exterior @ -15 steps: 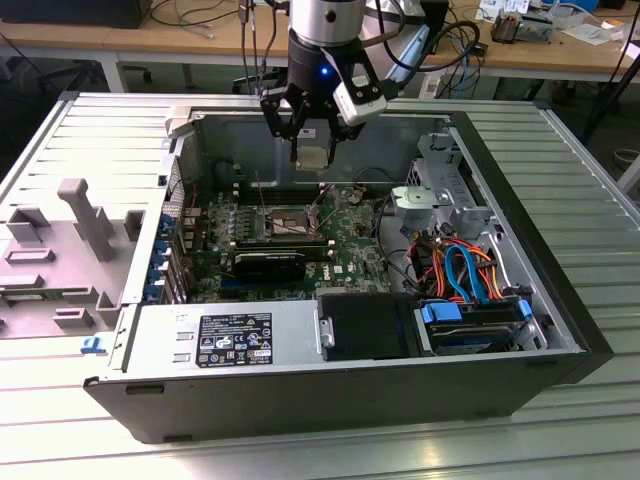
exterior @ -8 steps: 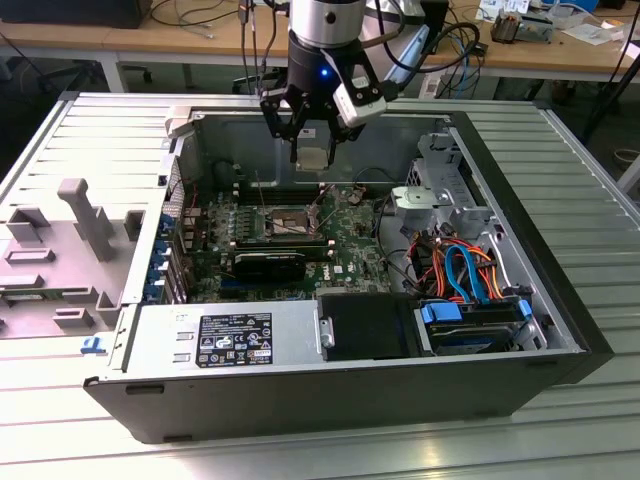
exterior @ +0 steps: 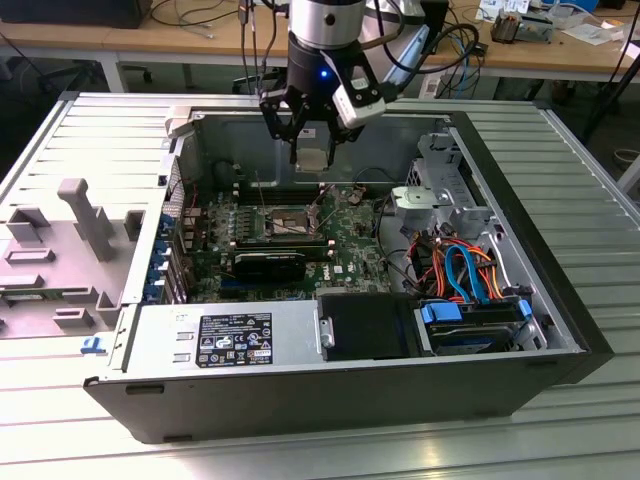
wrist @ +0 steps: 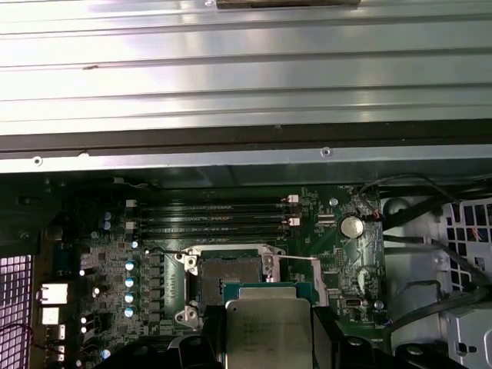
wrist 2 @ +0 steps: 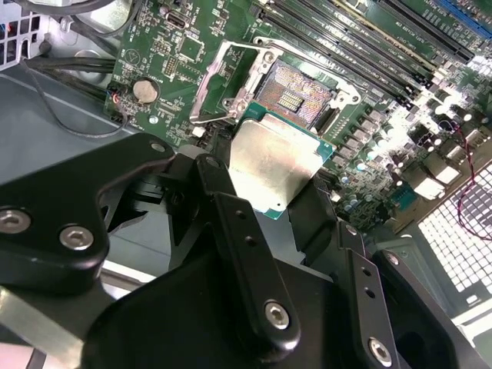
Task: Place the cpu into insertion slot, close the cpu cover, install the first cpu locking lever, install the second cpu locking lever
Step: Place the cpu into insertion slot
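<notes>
Silver-grey and square, the cpu is the hard bit to read. The black gripper fingers cover two of its opposite edges in the second wrist view, its underside is hidden, and the first wrist view cuts off one edge of it. The thin silver hinged cpu cover looks swung up off one side of the socket, but I can't tell how far. A thin silver rod runs just beside the socket; can't say if that's a lever.

The square insertion slot, with its dark centre and silver rim, sits uncovered on the green motherboard. The chip hangs above the slot, apart from it, and a little to the slot's right in the exterior view. Its metal top faces up toward the wrist cameras and it looks roughly level.

The black gripper is clamped on the chip from two sides. It points straight down above the slot from the silver wrist.
</notes>
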